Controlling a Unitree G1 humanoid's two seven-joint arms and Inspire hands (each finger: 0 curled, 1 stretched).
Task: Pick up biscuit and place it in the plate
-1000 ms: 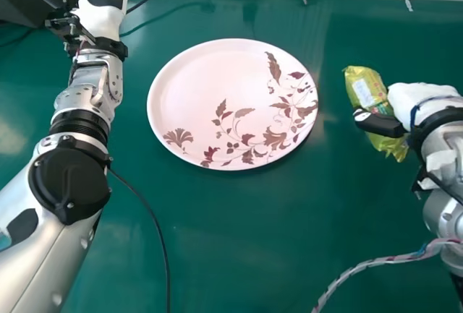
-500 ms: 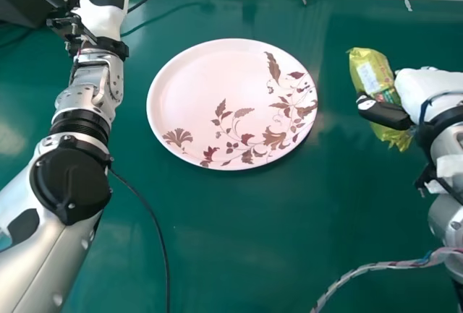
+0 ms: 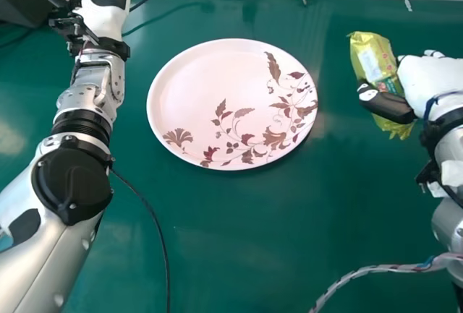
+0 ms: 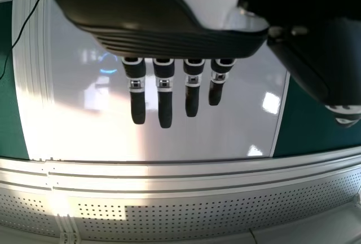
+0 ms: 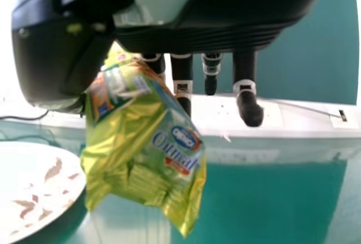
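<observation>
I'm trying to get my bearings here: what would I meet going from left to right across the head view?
Left robot hand → pale pink plate with leaf pattern → yellow packet, in the grip of the right robot hand.

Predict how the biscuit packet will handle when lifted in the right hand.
The biscuit packet is probably floppy at its ends, where the wrapper crinkles loosely. Its shiny film could be slippery against the right hand. Held near one end, with much of it hanging free in the right wrist view, it may swing or twist.
</observation>
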